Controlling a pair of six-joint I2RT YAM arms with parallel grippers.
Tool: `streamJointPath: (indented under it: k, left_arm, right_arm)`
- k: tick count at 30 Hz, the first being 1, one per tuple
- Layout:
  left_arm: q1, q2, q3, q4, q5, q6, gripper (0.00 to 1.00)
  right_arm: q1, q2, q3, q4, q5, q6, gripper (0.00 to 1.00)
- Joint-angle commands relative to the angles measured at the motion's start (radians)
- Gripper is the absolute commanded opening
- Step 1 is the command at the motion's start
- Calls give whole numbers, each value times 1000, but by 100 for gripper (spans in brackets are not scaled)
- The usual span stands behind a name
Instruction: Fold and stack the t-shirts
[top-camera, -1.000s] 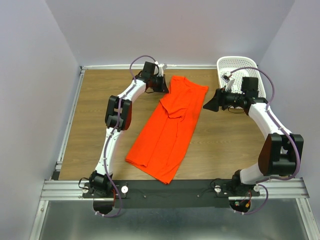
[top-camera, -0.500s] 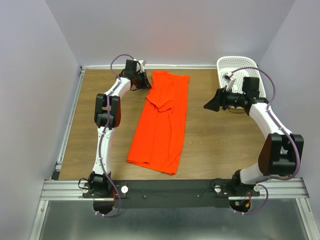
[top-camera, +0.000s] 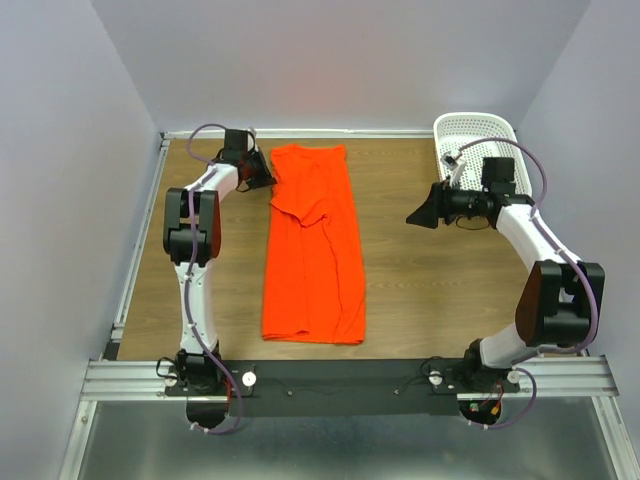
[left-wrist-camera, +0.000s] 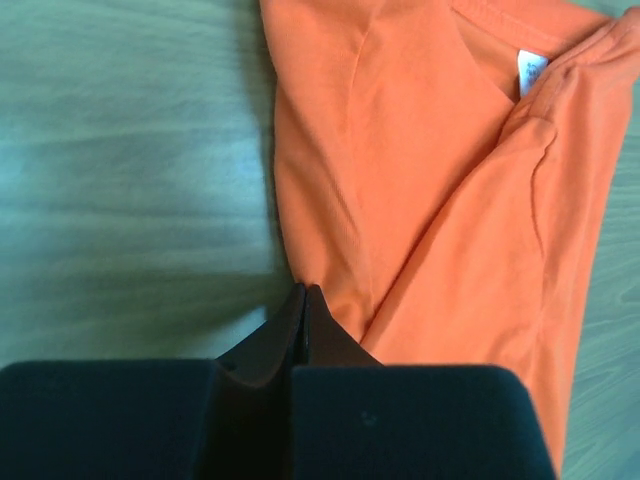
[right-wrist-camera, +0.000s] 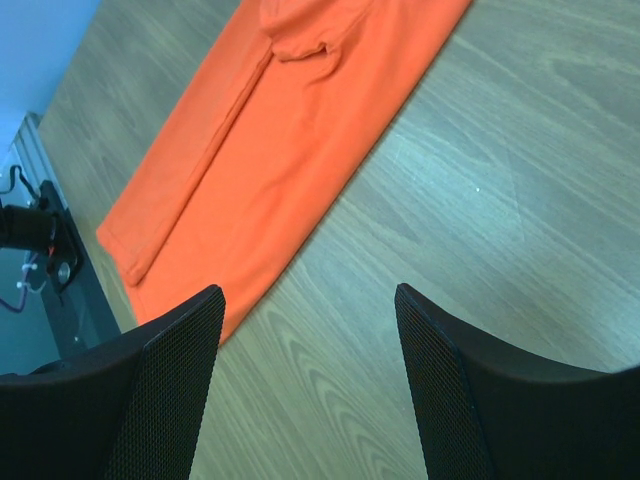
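Observation:
The orange t-shirt (top-camera: 312, 250) lies folded lengthwise into a long narrow strip, running straight from the far side of the table toward the near edge. Its white neck label (left-wrist-camera: 531, 72) shows in the left wrist view. My left gripper (top-camera: 268, 180) is at the shirt's far left corner, its jaws pressed together on the cloth's edge (left-wrist-camera: 303, 292). My right gripper (top-camera: 415, 215) hovers open over bare wood to the right of the shirt, nothing between its fingers (right-wrist-camera: 310, 292). The t-shirt (right-wrist-camera: 280, 130) fills the upper left of the right wrist view.
A white perforated basket (top-camera: 475, 125) stands at the far right corner, behind the right arm. A metal rail (top-camera: 350, 375) runs along the near edge with both arm bases on it. Grey walls close in the table on three sides.
My left gripper has pulled the shirt's far end leftward, swinging the strip from a slant to straight. The right arm has stayed put.

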Motion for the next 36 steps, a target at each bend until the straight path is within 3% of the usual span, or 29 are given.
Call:
streamJointPath:
  k: [1,5,6,8,9,10,12,14,17,18,20,22,23,24,26,27,29,32,33,34,36]
  left_arm:
    - [24,-113,-50,56,-92,-92,0]
    - [37,-131,-51,35,-129,-101,0]
    - [40,-136,-65,37,-124,-106,5]
    - [42,-168,-79,53,-117,-91,25]
    - [42,-203,-87,52,-120,-81,45]
    - [43,-222,-88,44,-118,-67,57]
    - [43,-263,-88,24,-124,-32,72]
    - [43,-330,-91,-12,-147,20,75]
    - [40,-490,-181,-17,-198,83,75]
    - [34,-557,-308,10,-221,92,75]
    - [-2,-906,-516,144,-297,129,75]
    - [-32,-1100,-660,268,-331,152,77]
    - [-39,-1204,-741,312,-327,144,82]
    - [-36,-1387,-889,393,-313,134,98]
    - [-32,-1546,-1000,386,-288,62,99]
    - [-30,-1649,-1059,307,-272,-33,99]
    - [-30,-1696,-1090,180,-187,-121,98]
    - [-32,-1701,-1183,26,-23,-305,77]
    - [-33,-1695,-1247,5,20,-376,57]
    - [-45,-1693,-1275,-5,85,-405,51]
    - [-61,-1702,-1314,-99,86,-440,47]
  right_arm:
    - [-6,9,15,-67,-43,-72,76]
    - [-5,11,22,-99,-40,-111,76]
    - [0,14,25,-110,-41,-124,76]
    - [24,23,41,-172,-46,-226,77]
    - [37,24,45,-190,-35,-260,77]
    - [46,26,45,-205,-25,-291,77]
    - [113,15,39,-227,1,-364,79]
    - [197,-2,26,-233,58,-433,83]
    - [346,-69,-9,-224,182,-568,100]
    - [383,-90,-30,-208,217,-605,100]
    - [455,-195,-153,-114,246,-771,100]
    - [457,-318,-260,-34,140,-915,100]
    - [460,-350,-347,0,109,-1035,100]
    - [462,-364,-368,-3,66,-1090,100]
    - [504,-358,-380,-71,9,-1214,98]
    - [540,-342,-367,-123,26,-1271,98]
    - [631,-322,-369,-170,173,-1319,93]
    - [826,-322,-443,-86,302,-1255,91]
    - [862,-319,-455,-64,334,-1230,90]
    - [920,-313,-468,-46,385,-1215,89]
    - [959,-296,-472,-29,416,-1172,86]
